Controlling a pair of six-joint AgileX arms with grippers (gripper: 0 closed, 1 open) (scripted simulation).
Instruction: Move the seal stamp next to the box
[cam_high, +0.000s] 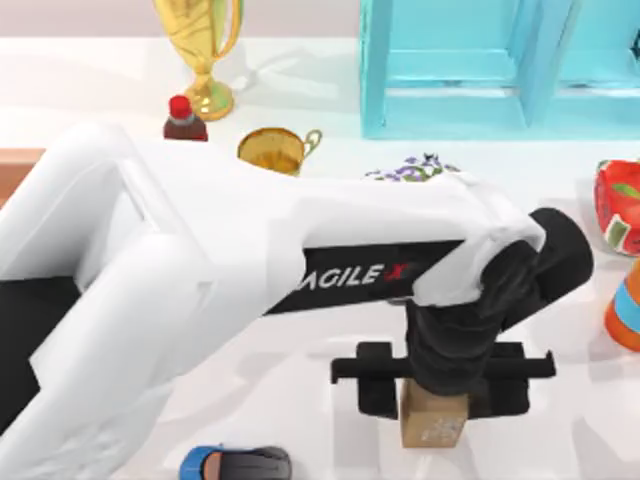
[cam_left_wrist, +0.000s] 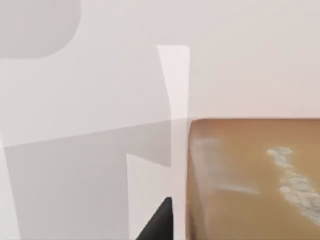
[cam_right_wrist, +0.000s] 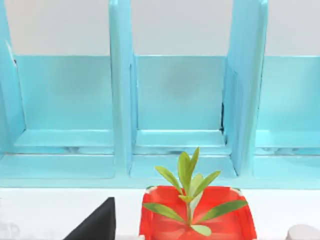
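White table (cam_high: 300, 400): seal stamp (cam_high: 433, 420) upright under left pincer (cam_high: 440, 385).

1. We see the seal stamp (cam_high: 434, 422), a small tan-brown cuboid block, near the table's front edge, right of centre.
2. Our left wrist view shows its brown face (cam_left_wrist: 255, 180) carrying pale whitish marks.
3. Its upper part is hidden from above.

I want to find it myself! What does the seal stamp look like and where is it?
Follow the big white left arm to its black left gripper near the table's front edge. Right under it stands the seal stamp, a small tan-brown block with pale marks, unlike the blue toy car farther left.
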